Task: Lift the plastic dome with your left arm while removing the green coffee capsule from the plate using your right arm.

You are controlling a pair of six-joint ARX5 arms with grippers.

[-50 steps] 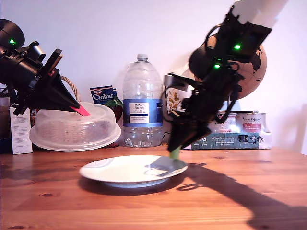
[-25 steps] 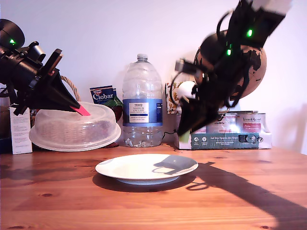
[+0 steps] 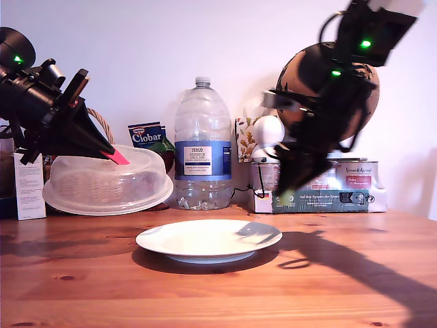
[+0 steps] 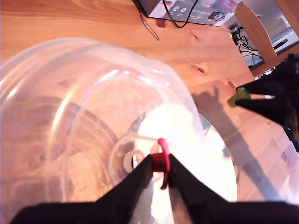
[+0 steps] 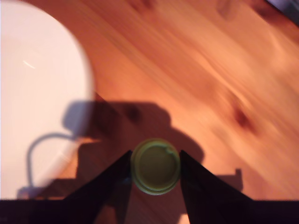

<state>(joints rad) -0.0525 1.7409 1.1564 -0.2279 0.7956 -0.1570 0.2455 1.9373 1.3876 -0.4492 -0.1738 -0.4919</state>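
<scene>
Exterior view: my first gripper [image 3: 109, 152] holds the wide clear plastic dome [image 3: 107, 183] by its pink tab, up beside the round white plate [image 3: 208, 240]; my second gripper [image 3: 285, 191], blurred, is above the plate's far edge.

First wrist view: fingers [image 4: 135, 179] closed on the tab.

Second wrist view: fingers [image 5: 114, 179] clamp the small olive-green coffee capsule [image 5: 155, 165] over the wooden surface [image 5: 210, 70], just off the plate. Risk: capsule is round, may slip out w/ fast motion.

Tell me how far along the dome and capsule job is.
Done: my first gripper holds the clear plastic dome by its pink tab, clear of the white round plate. In hand: my second gripper carries the olive-green coffee capsule over the wooden table. Left: putting it down.
</scene>
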